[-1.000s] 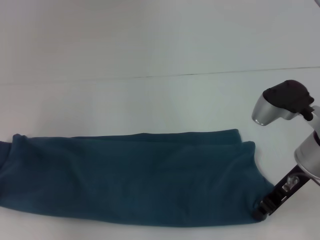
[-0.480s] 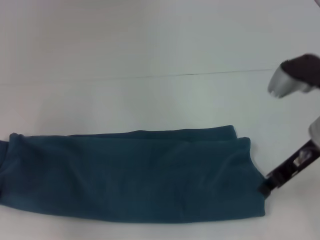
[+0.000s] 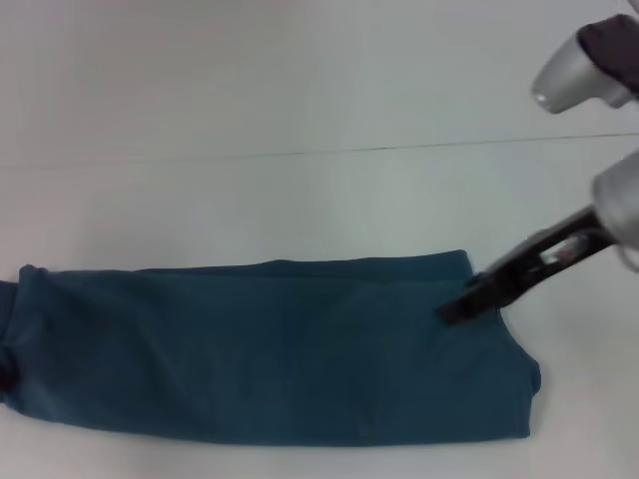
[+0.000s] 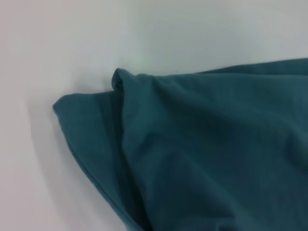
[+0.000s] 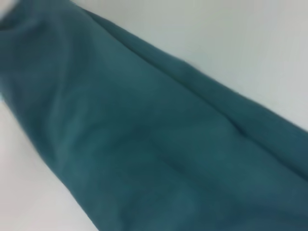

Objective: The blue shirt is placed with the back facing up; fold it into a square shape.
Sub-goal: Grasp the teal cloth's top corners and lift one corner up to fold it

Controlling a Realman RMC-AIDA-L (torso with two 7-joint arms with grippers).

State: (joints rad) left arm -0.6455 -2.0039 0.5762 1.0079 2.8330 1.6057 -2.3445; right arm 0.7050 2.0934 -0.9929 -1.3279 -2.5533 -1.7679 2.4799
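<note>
While the blue shirt (image 3: 270, 349) is lying flat on the white table (image 3: 300, 200) as a long band folded lengthwise, the right gripper (image 3: 461, 305) is sitting over its right end, up near the far edge of the cloth. The band runs side to side across the near part of the table, plain teal side up, and its left end goes out of the head view. At the right end you can see a second layer edge stepping out just below the top one, and the near right corner looks a bit bunched.

The right arm comes in from the upper right, black finger pointing down and left over the fabric. Honestly can't tell whether those fingers are apart or pinched together; from the head camera it's one dark bar, held well above the shirt.

The left gripper isn't visible anywhere. Its wrist view just shows a rumpled folded corner of the shirt (image 4: 192, 154) on the table (image 4: 62, 48). The right wrist view is filled with smooth teal cloth (image 5: 144, 144).
</note>
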